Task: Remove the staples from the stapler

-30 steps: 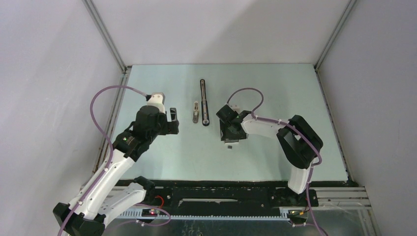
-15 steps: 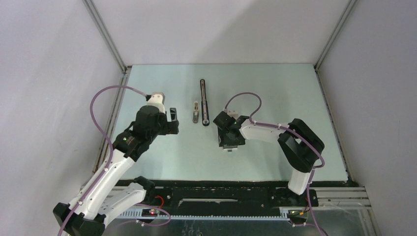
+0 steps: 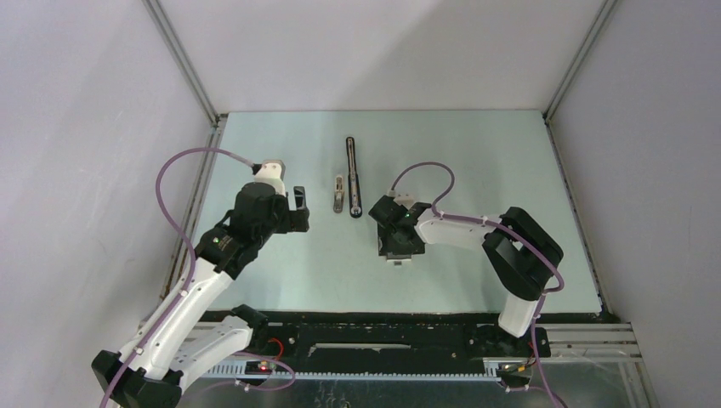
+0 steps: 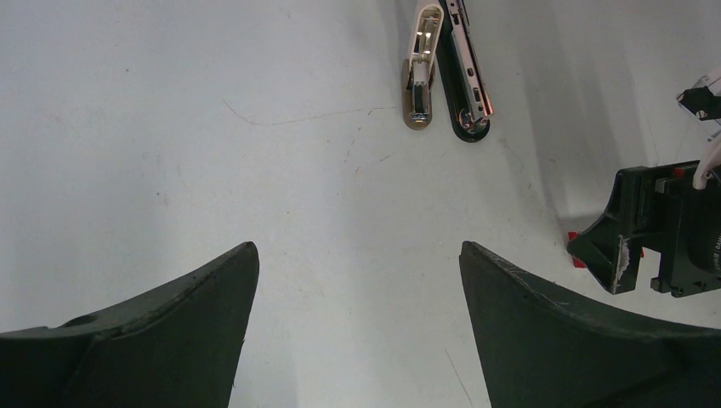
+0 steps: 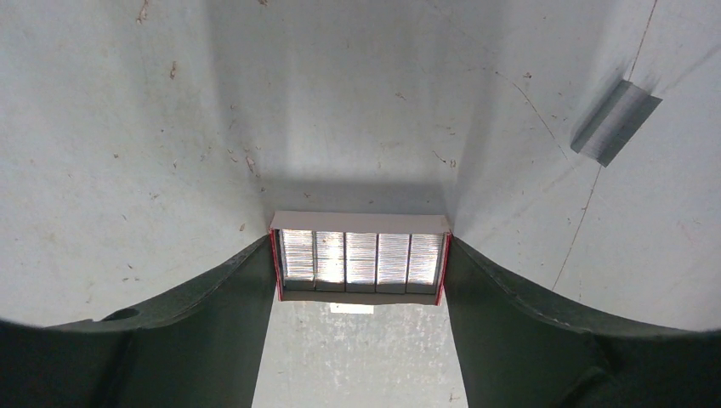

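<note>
Honestly, the job looks mostly done but not provably finished. The left gripper is held spread wide over bare table with nothing in it. A bit nearer the bases, the right gripper is set down around the small staple box, which is open with rows of staples showing. Its fingers are parted wide and sit against or just off the box's red ends, and whether it is actually pinched can't be told (it looks more bracketed than lifted). One loose grey strip, taken to be staples, is seen lying on the table near that gripper and apart from the box. So it's judged that something has been got out of the stapler and not yet put away. Further back, the silvery-beige piece lies just beside the stapler, which is laid flat near the middle of the table, rounded end toward the arms and the rest running toward the far wall. A silvery strip is visible along its channel. Whether that's leftover staples or only bare rail can't be made out, so a check there is probably what's left. Room-wise, plenty of bare surface is left between the two grippers and beyond the stapler's far end. The table is boxed in by walls on the left, right and far sides, and the left gripper is the one nearest an edge.
</note>
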